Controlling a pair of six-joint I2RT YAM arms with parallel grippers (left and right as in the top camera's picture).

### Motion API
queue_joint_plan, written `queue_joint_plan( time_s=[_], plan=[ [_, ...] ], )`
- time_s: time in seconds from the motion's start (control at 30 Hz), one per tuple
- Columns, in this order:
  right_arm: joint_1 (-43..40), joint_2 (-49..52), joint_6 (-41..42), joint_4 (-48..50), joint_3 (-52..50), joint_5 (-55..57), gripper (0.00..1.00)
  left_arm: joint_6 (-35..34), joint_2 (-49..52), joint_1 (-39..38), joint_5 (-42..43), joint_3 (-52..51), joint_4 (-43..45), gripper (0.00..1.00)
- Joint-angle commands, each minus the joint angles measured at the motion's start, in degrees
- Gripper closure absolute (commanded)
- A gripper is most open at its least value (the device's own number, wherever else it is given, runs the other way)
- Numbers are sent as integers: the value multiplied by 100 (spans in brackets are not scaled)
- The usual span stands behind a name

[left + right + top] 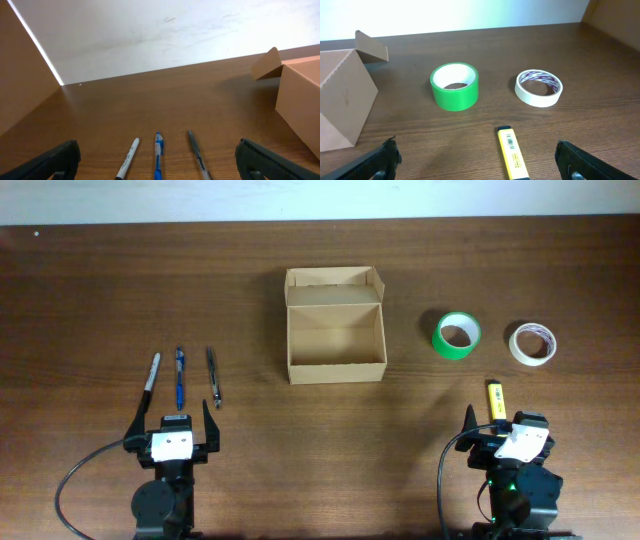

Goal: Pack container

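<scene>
- We locate the open tan cardboard box [335,370] at table centre. It is empty, with its flap lid folded back toward 12 o'clock.
- Left gripper [172,420]: jaws wide, holding nothing. The box bears 2 o'clock. A blue ballpoint pen [180,377] lies at 12 o'clock, long axis 12–6.
- Right gripper [505,425]: jaws wide, holding nothing. The box bears 10 o'clock. A yellow plastic highlighter [495,397] lies just ahead, long axis 12–6.
- We judge the right arm nearer its item.
</scene>
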Motion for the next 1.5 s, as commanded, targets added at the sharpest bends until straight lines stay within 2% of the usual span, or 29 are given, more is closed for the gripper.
queue_joint_plan(
  time_s=[0.0,0.73,0.87,0.97,1.07,1.13,1.3,1.47],
  plan=[
    [31,-48,63,17,-46,-31,1,68,-37,-22,-24,-17,-17,1],
    [31,-48,66,17,-46,-42,1,50,-37,-22,157,-15,-31,1],
    [31,-48,66,31,-46,-675,1,46,-37,-22,507,-15,-15,1],
    [31,-48,66,20,-46,-1239,1,-348,-26,-22,1193,-9,-79,1],
    [31,-44,66,44,-46,-1849,1,-1207,-11,-22,1204,0,-79,1],
    [31,-44,66,179,-4,-2083,1,-1353,-4,-22,1204,72,-85,1],
    [31,205,66,551,619,-1950,1,-1318,214,-20,433,581,-83,1],
    [26,1659,59,472,1893,-1788,1,-1008,1311,-20,146,1517,-114,1]
  ],
)
